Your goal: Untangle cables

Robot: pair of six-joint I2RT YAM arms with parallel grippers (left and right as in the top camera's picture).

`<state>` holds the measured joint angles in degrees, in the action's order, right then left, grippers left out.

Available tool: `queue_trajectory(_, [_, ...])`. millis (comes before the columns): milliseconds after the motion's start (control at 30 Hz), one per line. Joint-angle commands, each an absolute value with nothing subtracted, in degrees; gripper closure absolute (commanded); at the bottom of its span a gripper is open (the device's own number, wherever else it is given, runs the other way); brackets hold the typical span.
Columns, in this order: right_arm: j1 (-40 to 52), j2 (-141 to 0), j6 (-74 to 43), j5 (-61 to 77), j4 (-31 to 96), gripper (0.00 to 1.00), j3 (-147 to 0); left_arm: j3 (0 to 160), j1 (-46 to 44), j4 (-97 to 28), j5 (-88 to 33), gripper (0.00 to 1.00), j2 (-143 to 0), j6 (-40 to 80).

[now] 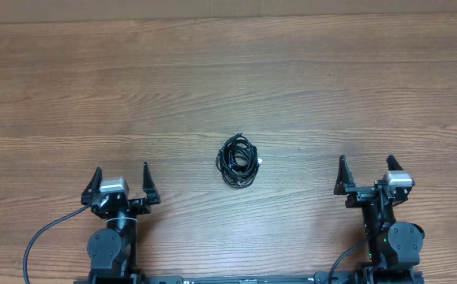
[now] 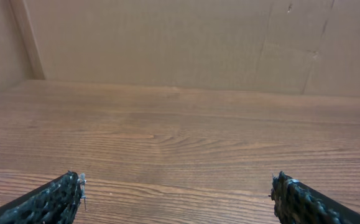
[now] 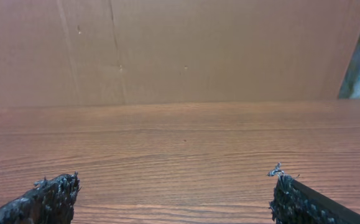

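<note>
Since both pincers point straight toward the far edge, the item lies off the line of each.

Item: cables [image 1: 237,161], one black coiled bundle lying flat on the table [image 1: 212,71], about mid-width, in the near half.

Shape: roughly round, slightly longer near-to-far than across, with no usable long axis. A small pale plug tip shows at its right edge. Single strands and crossings are too small to sort out.

Left gripper [image 1: 121,170]: fingers wide apart, empty, at the near left. The bundle lies to its right, about level with the fingertips, well apart.

Right gripper [image 1: 365,164]: fingers wide apart, empty, at the near right. The bundle lies to its left, about level with the fingertips, well apart.

Nearer arm: neither plainly. The bundle sits about midway between them, the left perhaps a shade closer.

Wrist views: each shows bare wood and a cardboard wall [image 2: 167,37] on the far side, with the bundle in neither. Judged: either arm must swing inward before the coil comes between its fingers.

Room: open wood all round the bundle, to the far side, left and right. The arm bases [image 1: 114,248] hold the near edge. Judged ample for drawing strands outward to either side.
</note>
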<state>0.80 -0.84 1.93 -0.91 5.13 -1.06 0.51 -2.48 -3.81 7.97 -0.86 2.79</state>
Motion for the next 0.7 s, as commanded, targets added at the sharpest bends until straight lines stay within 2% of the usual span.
queue_trajectory(0, [1.02, -0.16, 1.91, -1.61, 4.73, 0.00, -0.49, 0.27, -1.85, -3.77, 7.88, 0.01, -0.25, 1.67])
queue_trajectory(533, [1.02, -0.16, 1.89, -1.61, 4.73, 0.00, -0.49, 0.27, -1.85, -3.79, 7.25, 0.00, -0.25, 1.83])
queue_trajectory(667, [0.99, -0.16, 1.89, -1.61, 4.73, 0.00, -0.49, 0.27, -1.89, -3.64, -1.06, 0.00, -0.25, 7.40])
